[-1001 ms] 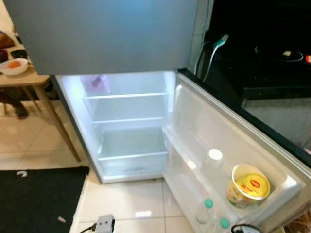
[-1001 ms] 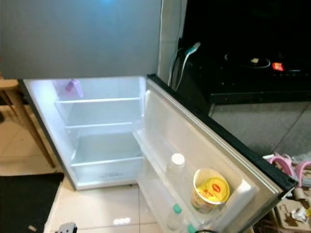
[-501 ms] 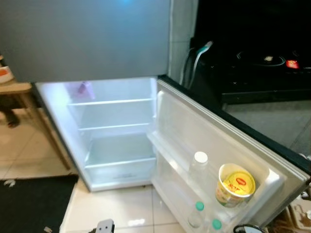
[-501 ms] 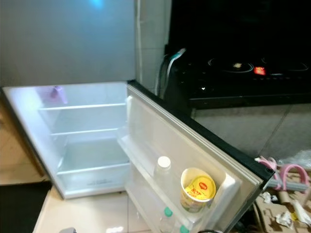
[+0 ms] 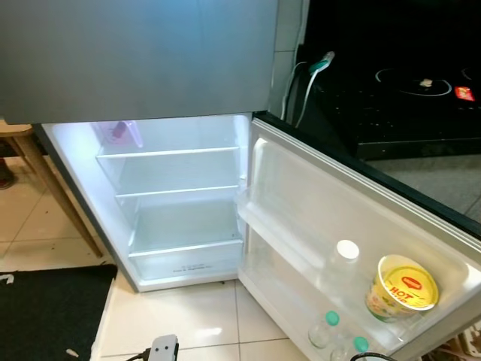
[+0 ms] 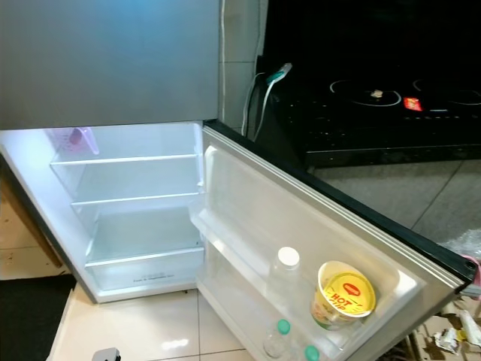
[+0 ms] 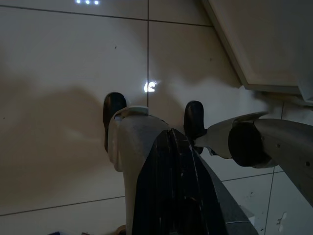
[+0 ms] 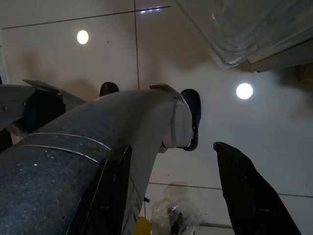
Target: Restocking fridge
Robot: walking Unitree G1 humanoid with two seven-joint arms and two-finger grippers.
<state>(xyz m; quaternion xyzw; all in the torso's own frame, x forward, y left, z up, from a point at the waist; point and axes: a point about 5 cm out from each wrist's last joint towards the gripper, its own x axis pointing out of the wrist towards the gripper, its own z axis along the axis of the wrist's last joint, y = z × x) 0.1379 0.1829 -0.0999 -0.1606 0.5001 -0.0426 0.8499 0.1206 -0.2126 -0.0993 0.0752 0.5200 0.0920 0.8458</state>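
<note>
Pale glossy floor tiles (image 5: 195, 316) lie nearest, and both arms hang low over them: the left gripper (image 7: 171, 196) and the right gripper (image 8: 244, 191) each look down past the robot's own legs at the tiles, and the left is closed, the right open, and neither holds anything. A small grey part of the robot's left arm shows at the near edge of the tiles, with a black mat (image 5: 52, 301) to its left; a strip of tile runs between the mat's right edge and the lower edge of the fridge door (image 5: 323, 203). That door stands swung wide to the right, its free edge reaching toward the near right corner of the scene. In its lower door shelf stand two green-capped bottles (image 5: 331, 319). On the upper door shelf (image 5: 301, 248), a yellow noodle cup (image 5: 402, 288) sits at the end by the door's free edge, with a white-capped bottle (image 5: 346, 256) just beside it on the hinge side. Farther back, the lit fridge compartment (image 5: 180, 218) shows glass shelves and a pinkish item (image 5: 120, 133) in its upper left rear corner. A wooden table leg (image 5: 56, 195) slants just beside the fridge's left edge. Beyond the door, a white cable (image 5: 308, 83) hangs off the edge of a dark counter (image 5: 398, 98).
</note>
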